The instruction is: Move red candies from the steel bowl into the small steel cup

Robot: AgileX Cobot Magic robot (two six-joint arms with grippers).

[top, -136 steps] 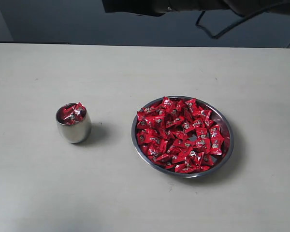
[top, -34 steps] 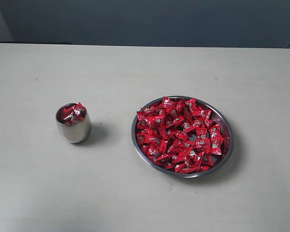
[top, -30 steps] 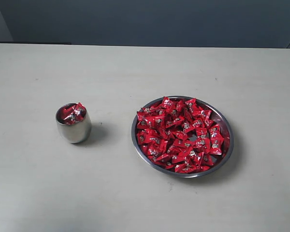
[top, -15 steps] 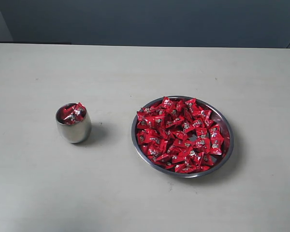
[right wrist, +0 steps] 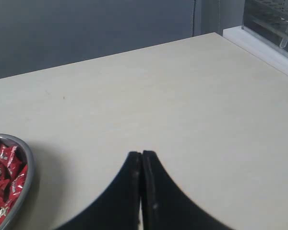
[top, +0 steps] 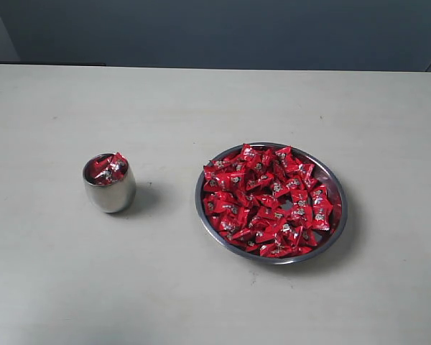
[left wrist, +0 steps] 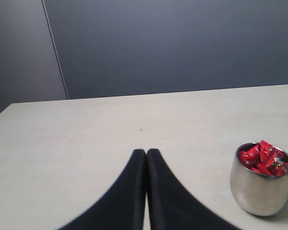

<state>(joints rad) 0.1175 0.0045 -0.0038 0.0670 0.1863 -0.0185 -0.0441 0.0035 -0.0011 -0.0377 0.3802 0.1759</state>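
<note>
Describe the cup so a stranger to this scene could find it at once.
On the pale table, look left of the wide steel bowl heaped with red candies. Standing apart from it is the small steel cup: egg-shaped, mirror-sided, handleless, with a few candies at its mouth.

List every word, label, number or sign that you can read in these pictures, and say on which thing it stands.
No text can be read in any view.
The red candies: each wrapper carries a small white-silver mark, too small and blurred to read.
The cup: no writing visible.
The bowl: no writing visible.
The table: no writing visible.
</note>
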